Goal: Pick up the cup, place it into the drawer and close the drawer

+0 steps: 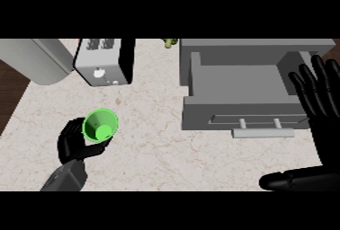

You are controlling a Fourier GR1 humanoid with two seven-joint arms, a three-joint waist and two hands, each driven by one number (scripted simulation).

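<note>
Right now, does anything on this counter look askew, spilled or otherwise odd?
Nothing is spilled or damaged. The green cup is tipped in the left hand, its opening facing the view. The drawer stands open. The right hand rests open beside it.

A single head view looks steeply down on the counter (172,152), forearms entering from its lower edge.

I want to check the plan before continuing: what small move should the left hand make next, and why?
Probably carry the green cup to the right, toward the open drawer. The left hand is already curled around the cup, the drawer's tray stands pulled out, and the cup is not yet over it. The right hand rests open beside the drawer.
</note>
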